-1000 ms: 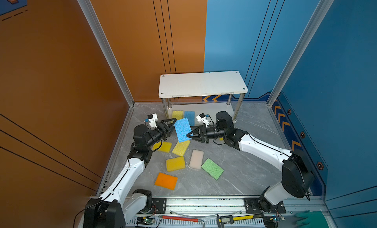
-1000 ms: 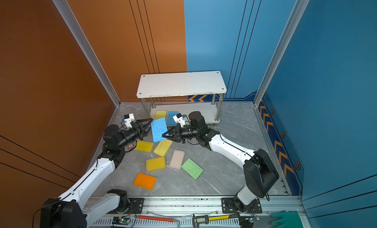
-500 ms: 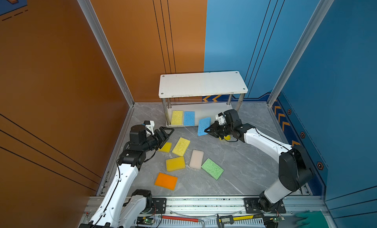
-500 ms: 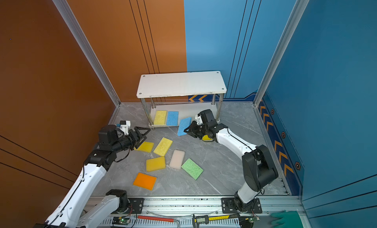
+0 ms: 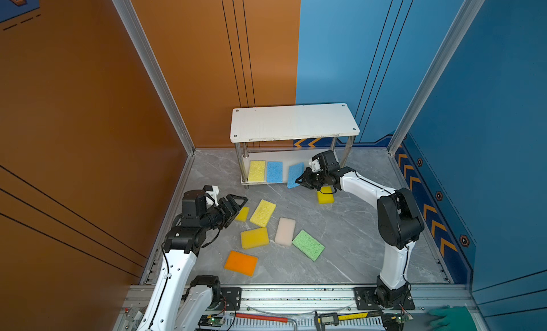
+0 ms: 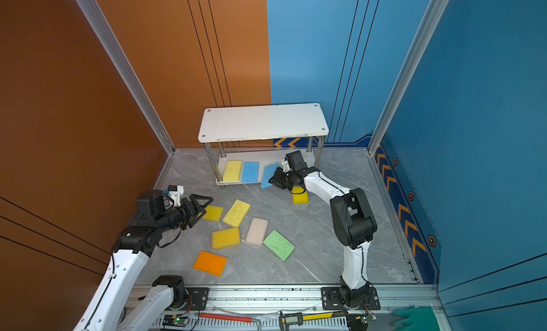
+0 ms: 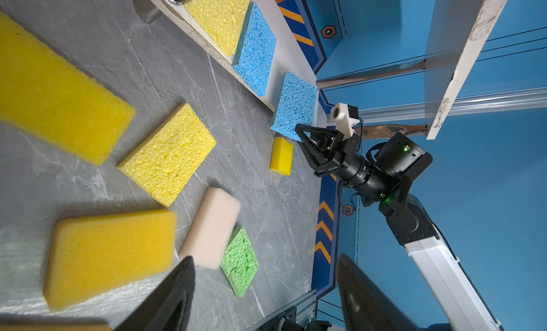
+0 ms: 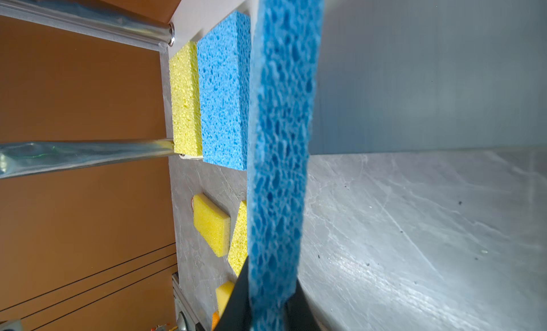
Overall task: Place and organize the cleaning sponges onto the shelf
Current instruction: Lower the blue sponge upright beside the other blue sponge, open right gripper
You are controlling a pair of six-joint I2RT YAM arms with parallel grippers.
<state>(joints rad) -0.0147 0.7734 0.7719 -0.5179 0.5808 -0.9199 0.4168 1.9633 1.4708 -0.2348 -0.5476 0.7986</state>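
Right tool (image 5: 299, 181) grips a tilted blue sponge (image 5: 295, 172) at the lower board of the shelf (image 5: 293, 125)
Left tool (image 5: 240, 209) open and empty — near a yellow sponge (image 5: 242, 214) on the table (image 5: 355, 226).

Ten sponges (image 5: 262, 213) — five yellow, two blue; one shelf (image 5: 293, 122).

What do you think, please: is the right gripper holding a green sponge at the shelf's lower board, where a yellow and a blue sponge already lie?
Not quite: the held sponge is blue, not green, as the right wrist view shows in the right gripper. The yellow sponge and blue sponge do lie on the lower board.
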